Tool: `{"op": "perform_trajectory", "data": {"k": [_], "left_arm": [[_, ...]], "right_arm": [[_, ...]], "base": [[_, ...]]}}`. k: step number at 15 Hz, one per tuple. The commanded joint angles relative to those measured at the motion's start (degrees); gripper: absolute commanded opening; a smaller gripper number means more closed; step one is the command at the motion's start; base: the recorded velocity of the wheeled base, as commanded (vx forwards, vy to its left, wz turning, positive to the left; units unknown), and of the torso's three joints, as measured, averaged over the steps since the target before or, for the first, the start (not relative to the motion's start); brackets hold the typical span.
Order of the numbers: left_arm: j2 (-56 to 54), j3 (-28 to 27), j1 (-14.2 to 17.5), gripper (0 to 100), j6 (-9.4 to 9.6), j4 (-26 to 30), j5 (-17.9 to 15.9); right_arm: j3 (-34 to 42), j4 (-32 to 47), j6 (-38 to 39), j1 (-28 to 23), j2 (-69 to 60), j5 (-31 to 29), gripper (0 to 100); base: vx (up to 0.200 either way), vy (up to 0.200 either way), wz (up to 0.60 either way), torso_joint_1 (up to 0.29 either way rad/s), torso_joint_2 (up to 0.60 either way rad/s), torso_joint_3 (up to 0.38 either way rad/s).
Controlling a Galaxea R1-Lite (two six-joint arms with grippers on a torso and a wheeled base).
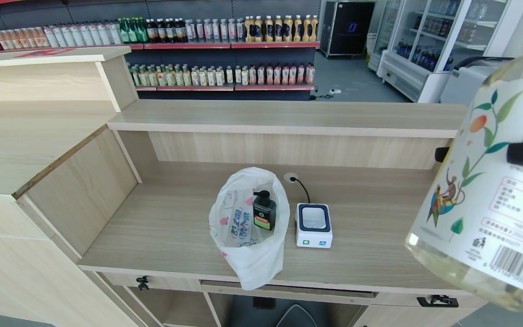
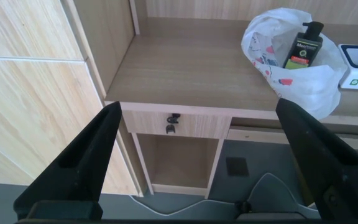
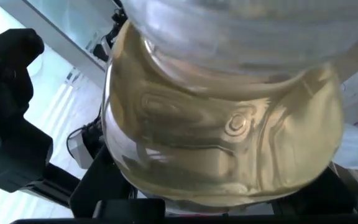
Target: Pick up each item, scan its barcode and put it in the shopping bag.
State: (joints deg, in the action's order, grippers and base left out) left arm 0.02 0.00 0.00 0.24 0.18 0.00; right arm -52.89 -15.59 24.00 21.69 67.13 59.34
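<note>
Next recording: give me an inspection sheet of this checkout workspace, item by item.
Surface: light wooden counter with a raised back ledge.
Job's things: shopping bag standing open, black pump bottle inside; scanner beside it; drink bottle held up, barcode showing.
Clutter: nothing seen.
Grippers: right gripper shut on the drink bottle; left gripper open, low before the counter's front.
Cables: scanner's cable enters a counter hole.
Surroundings: shelves of bottles, fridges.

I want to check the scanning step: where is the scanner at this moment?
In the head view, the scanner sits on the wooden counter, close beside the white shopping bag, on the bag's right.
</note>
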Motion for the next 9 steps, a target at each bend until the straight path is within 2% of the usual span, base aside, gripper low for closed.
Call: {"op": "perform_trajectory", "data": {"k": [1,6,9], "left_arm": [[0.0,0.0,0.0,100,0.02,0.0,0.0],[0.0,0.0,0.0,100,0.02,0.0,0.0],[0.0,0.0,0.0,100,0.02,0.0,0.0]], "right_arm": [[1.0,-0.1,0.0,0.6,-0.6,0.0,0],[2.7,-0.1,-0.5,1.4,-0.7,-0.2,0],[2.8,-0.1,-3.6,1.6,0.6,-0.5,0]], "base": [[0.0,0.0,0.0,0.0,0.0,0.0],[0.0,0.0,0.0,0.0,0.0,0.0],[0.0,0.0,0.0,0.0,0.0,0.0]]}}
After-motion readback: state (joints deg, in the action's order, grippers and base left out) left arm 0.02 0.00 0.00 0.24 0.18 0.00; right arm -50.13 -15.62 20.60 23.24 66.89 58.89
